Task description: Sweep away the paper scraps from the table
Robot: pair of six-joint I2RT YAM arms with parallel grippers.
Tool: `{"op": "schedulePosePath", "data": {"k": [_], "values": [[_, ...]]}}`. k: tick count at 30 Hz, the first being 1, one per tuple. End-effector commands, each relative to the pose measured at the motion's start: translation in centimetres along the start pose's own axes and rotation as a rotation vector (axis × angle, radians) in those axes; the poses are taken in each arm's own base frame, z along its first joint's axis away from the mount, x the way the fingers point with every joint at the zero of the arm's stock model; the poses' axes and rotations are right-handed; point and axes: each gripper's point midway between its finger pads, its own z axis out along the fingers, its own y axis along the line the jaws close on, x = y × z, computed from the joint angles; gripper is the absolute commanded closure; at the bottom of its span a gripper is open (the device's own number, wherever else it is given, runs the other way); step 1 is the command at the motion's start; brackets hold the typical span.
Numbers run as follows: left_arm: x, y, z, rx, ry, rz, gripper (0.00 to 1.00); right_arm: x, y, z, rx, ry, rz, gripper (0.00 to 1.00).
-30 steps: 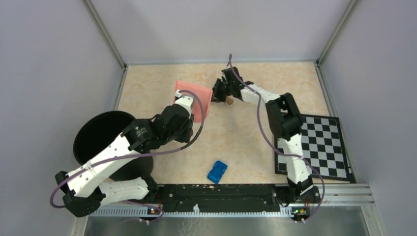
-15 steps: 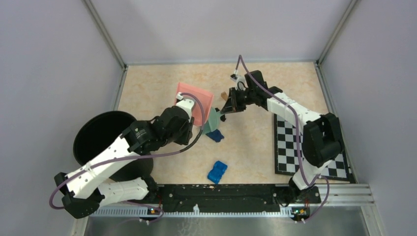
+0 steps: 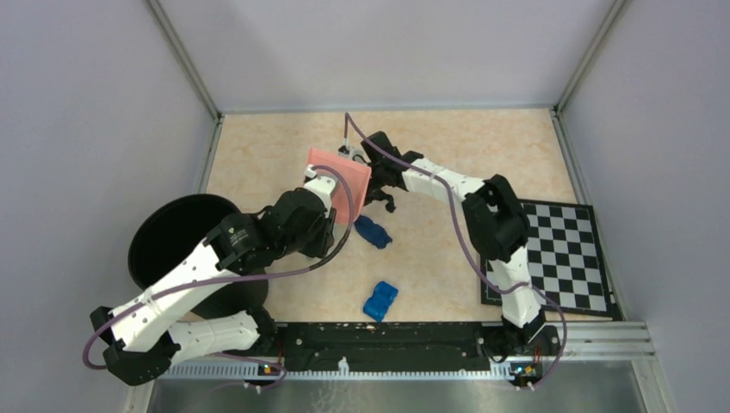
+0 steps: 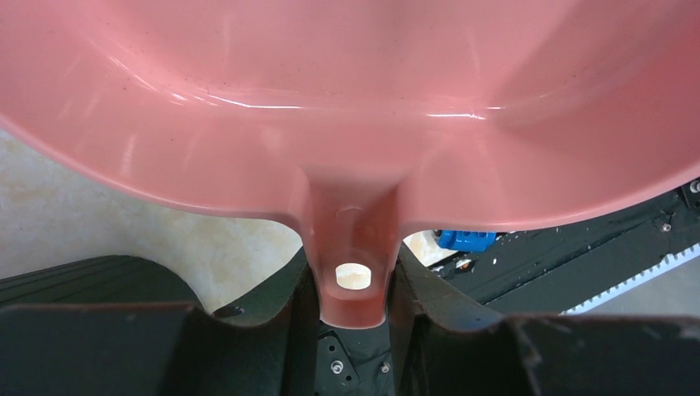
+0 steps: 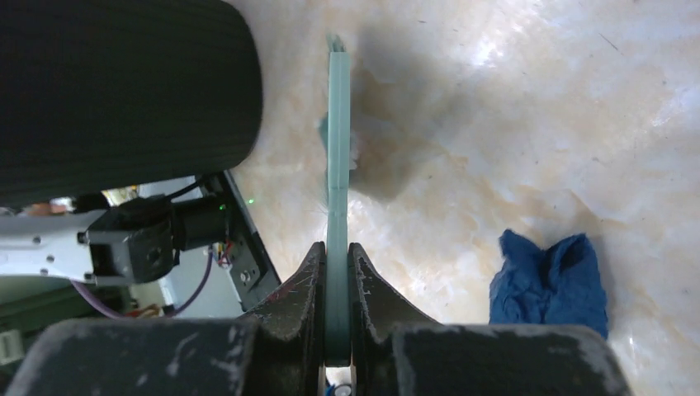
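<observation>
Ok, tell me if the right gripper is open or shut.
Shut. The right gripper clamps a thin teal blade, both jaws pressed flat against it.

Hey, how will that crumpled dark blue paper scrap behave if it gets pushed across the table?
The dark blue scrap looks thin and crumpled, so probably very light and floppy. On the glossy table it should slide easily. Its irregular wrinkles suggest it would tumble or squash rather than roll straight.

One dark blue paper scrap (image 3: 373, 231), small, crumpled and wrinkly, lies alone about the middle of the table (image 3: 482, 146), a flat beige-peach surface with faint marbled speckle, well apart from all four edges and corners
</observation>
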Motion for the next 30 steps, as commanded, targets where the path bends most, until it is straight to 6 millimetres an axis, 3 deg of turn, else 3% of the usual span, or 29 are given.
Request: {"op": "schedulePosePath", "data": {"k": [1, 4, 7, 16, 21, 27, 30], "values": [[0.5, -0.6, 0.0, 0.031, 0.024, -0.002, 1.0, -1.8, 1.0, 1.3, -0.033, -0.02, 0.078, 1.0], [1.0, -0.8, 0.4, 0.036, 0.059, 0.021, 1.0, -1.5, -1.3, 0.8, 0.06, -0.017, 0.104, 1.0], [1.5, -0.8, 1.0, 0.03, 0.092, 0.054, 1.0, -0.1, -4.2, -1.0, 0.161, 0.005, 0.13, 1.0], [3.0, 0.2, 3.3, -0.042, 0.208, 0.184, 1.0, 3.3, -11.6, -9.1, 0.308, -0.035, 0.259, 1.0], [5.0, 0.1, 4.7, -0.058, 0.365, 0.242, 1.0, 3.6, -12.6, -14.0, 0.392, -0.095, 0.261, 1.0], [9.1, 1.3, 7.8, -0.165, 0.596, 0.27, 1.0, 5.7, -14.8, -17.8, 0.415, -0.128, 0.348, 1.0], [9.7, 1.3, 9.3, -0.198, 0.655, 0.277, 1.0, 6.0, -15.5, -19.8, 0.424, -0.144, 0.36, 1.0]]}}
